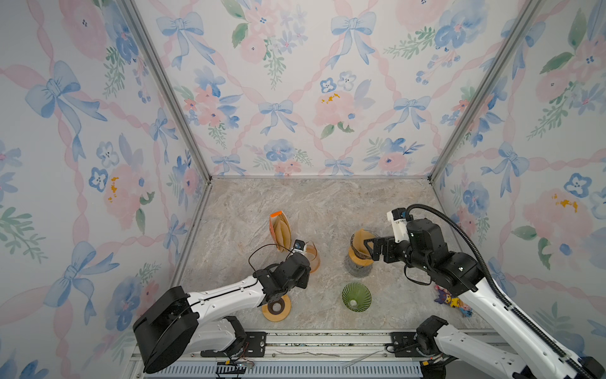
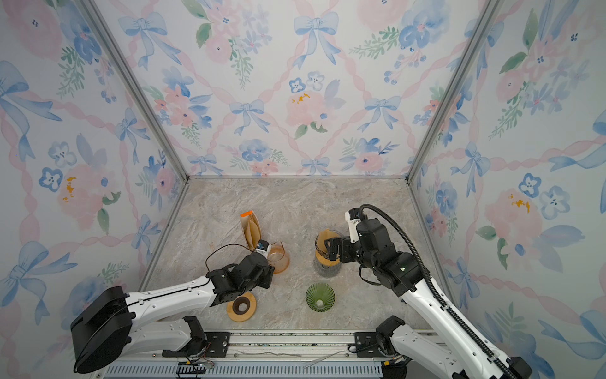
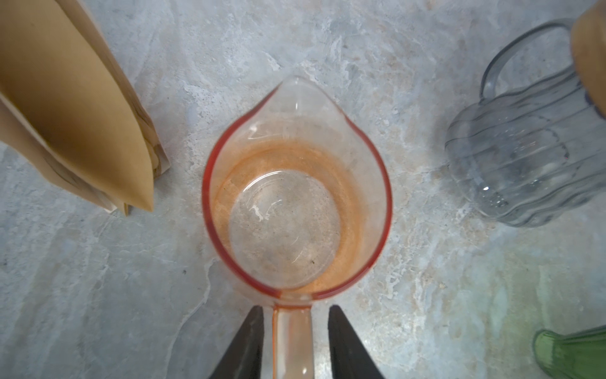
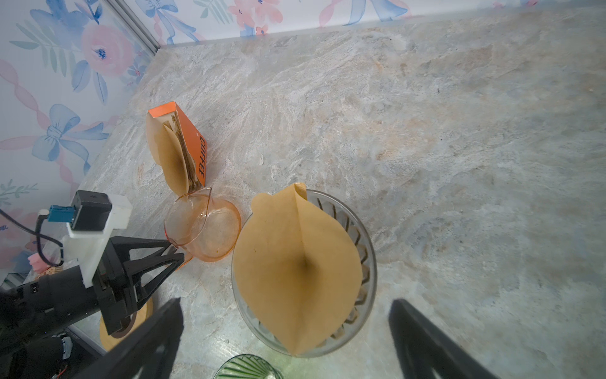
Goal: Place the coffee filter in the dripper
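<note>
The coffee filter [image 4: 295, 269] is sitting in the dripper [image 4: 365, 236], right hand [image 4: 287, 303] gaping nearby, left hand [image 3: 295, 310] unclenched, straddling the handle [image 3: 293, 341] of the pink server [image 3: 285, 229].

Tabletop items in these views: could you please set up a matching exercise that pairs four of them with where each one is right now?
Things:
1. coffee filter
2. orange pitcher
3. green dripper
4. orange box

Places:
A. stands alone on the table, touching nothing
B. holds a stack of spare filters
C. sits in the clear dripper
D. its handle lies inside the open left tool

Pairs: 1-C, 2-D, 3-A, 4-B.
</note>
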Robot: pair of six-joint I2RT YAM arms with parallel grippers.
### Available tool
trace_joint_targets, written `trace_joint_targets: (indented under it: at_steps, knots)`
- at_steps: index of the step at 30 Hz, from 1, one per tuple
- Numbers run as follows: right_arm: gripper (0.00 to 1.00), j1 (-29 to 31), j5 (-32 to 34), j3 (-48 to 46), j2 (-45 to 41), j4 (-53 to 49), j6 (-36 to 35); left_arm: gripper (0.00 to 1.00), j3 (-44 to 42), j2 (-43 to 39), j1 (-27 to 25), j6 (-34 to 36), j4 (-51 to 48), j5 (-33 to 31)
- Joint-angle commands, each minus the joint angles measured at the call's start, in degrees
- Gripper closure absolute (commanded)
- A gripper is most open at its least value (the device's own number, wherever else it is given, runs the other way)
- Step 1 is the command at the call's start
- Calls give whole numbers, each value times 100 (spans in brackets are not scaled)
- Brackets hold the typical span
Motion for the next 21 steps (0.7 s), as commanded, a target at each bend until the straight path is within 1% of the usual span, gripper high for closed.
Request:
trace_joint_targets:
  at_steps: [1,3,6,11,14,16,19,21]
  knots:
    - [1,54,-19,-62,-29,5,52,55,-62,-278,-35,-33,43,-61]
    - [1,85,-71,-53,-54,5,48,50,-47,-462,-35,-23,34,-20]
    - [1,241,-49,-55,-132,-42,64,47,-42,-780,-34,-41,-73,50]
    - [0,745,130,-80,-231,-312,179,45,72,-1288,-19,-100,-817,248]
    - [0,1183,300,-221,-370,-402,374,41,-24,-1687,-19,15,-942,719]
    - [3,1417,405,-360,-453,-515,569,39,-20,-1856,-15,30,-931,1035]
    - [8,1759,449,-625,-546,-589,950,34,186,-1860,0,120,-916,1510]
    - [10,2061,732,-772,-645,-668,1199,31,384,-1809,-4,181,-903,1698]
